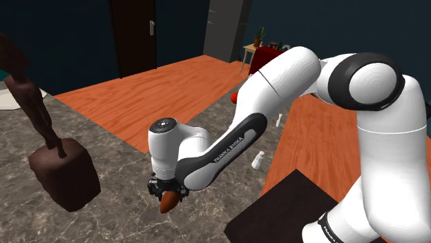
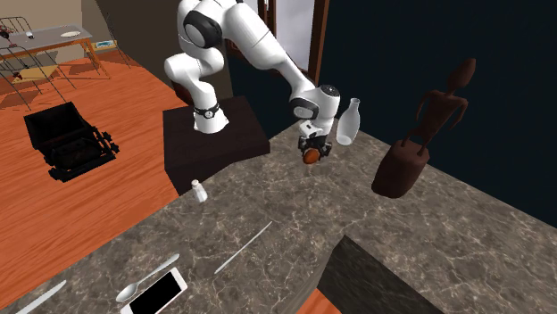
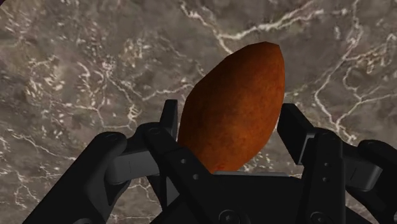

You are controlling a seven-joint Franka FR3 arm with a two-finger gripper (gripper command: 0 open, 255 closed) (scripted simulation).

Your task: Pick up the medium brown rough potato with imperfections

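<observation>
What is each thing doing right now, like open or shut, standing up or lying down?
Tool: shut on the potato.
Potato: clasped in the tool.
Statue: standing upright on the counter.
Bottle: upright.
Shaker: upright.
Spoon: lying flat.
Phone: lying flat, screen dark.
Door: closed.

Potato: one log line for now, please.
claw: shut on potato | potato: reddish-brown, tip protruding beyond claw | below: marbled counter
</observation>
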